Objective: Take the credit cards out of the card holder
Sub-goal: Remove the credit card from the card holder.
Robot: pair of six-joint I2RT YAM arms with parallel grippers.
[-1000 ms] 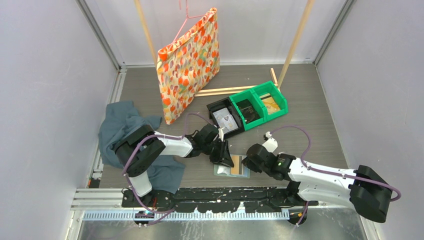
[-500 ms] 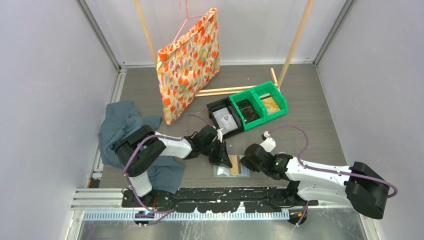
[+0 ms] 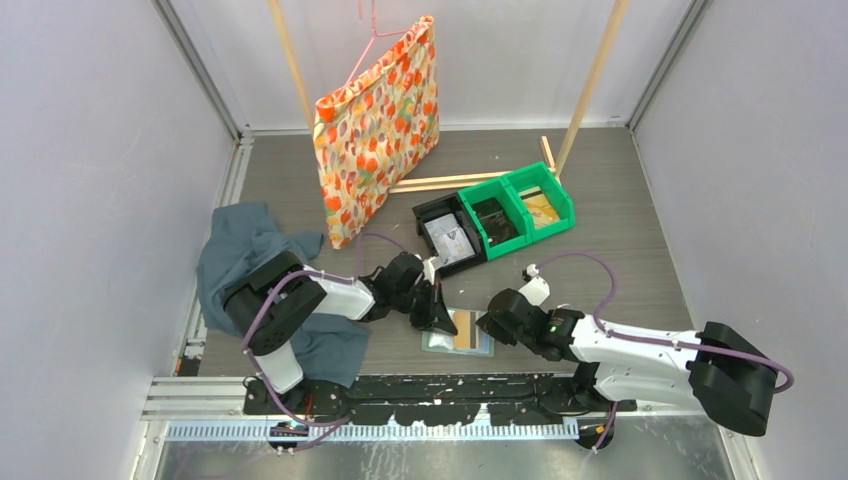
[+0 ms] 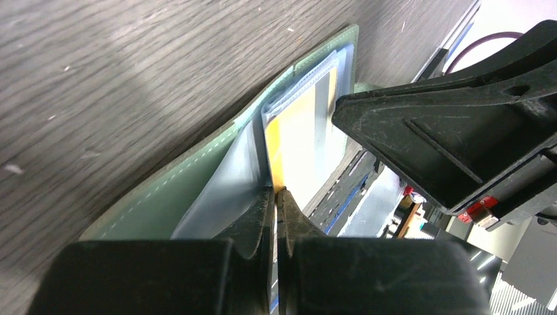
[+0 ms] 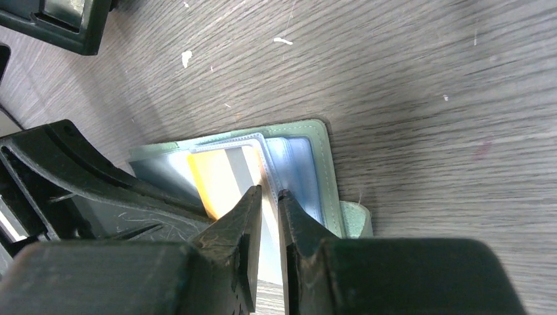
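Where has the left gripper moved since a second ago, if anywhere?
Yes: left gripper, shut on the yellow card, shifted slightly left, away from the black plastic bin.

A sage-green bifold card holder (image 3: 445, 342) is lying open and flat on the grey wood-grain table (image 3: 600, 210), near its front edge, with pale blue panels and clear sleeves facing up. An orange card (image 3: 466, 339) with a grey stripe is sitting inside one sleeve.
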